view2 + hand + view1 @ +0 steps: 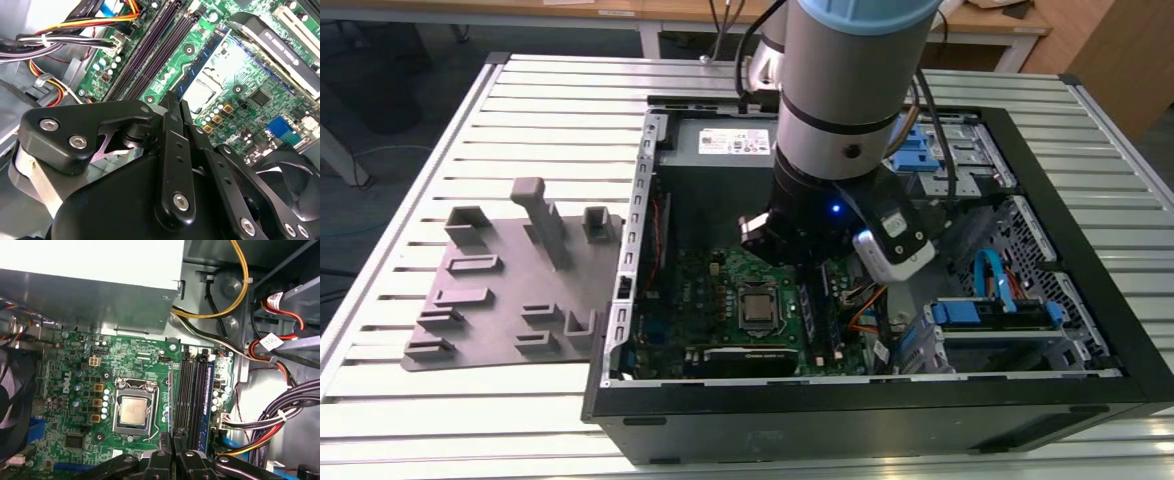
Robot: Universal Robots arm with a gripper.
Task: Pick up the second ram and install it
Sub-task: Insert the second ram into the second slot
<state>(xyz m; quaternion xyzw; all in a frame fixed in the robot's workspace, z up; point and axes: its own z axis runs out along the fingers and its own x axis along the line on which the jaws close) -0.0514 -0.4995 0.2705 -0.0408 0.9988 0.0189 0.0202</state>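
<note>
End effector (172, 441) is clenched on the ram (170, 400), which juts edge-on from its tips over the motherboard (140, 347). The ram's long axis runs parallel to the black slots (186, 390), just beside it on the CPU's side

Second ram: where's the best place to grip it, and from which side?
Pinch its two broad flat faces, coming down on its top long edge. The second ram is thin and stands on edge, parallel to the slots; the claw, shut on it, appears to hold it just so.
</note>
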